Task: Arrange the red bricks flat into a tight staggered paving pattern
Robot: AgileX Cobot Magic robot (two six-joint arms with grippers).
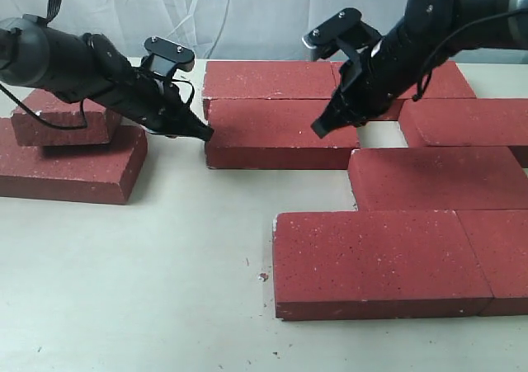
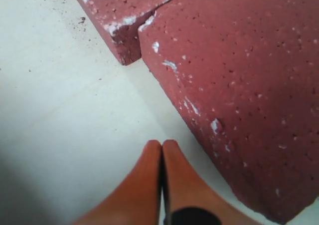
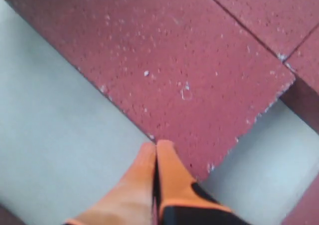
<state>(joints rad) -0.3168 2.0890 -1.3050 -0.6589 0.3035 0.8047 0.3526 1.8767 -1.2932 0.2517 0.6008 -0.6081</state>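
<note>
Several red bricks lie flat on the table at the right; one of them is the middle brick [image 1: 280,133], with a back brick [image 1: 268,79] behind it. My left gripper [image 1: 205,131] is shut and empty, its tip at the middle brick's left end. In the left wrist view its fingertips [image 2: 162,144] are above the table right beside that brick [image 2: 239,75]. My right gripper [image 1: 320,127] is shut and empty, low over the same brick's right part. The right wrist view puts its tip [image 3: 156,145] at the brick's [image 3: 189,70] edge.
Two more bricks are stacked at the left, an upper one [image 1: 66,120] on a lower one [image 1: 70,162], under my left arm. Further bricks [image 1: 437,178] [image 1: 379,261] form rows at the front right. A small gap [image 1: 381,135] shows between bricks. Bare table [image 1: 124,289] lies front left.
</note>
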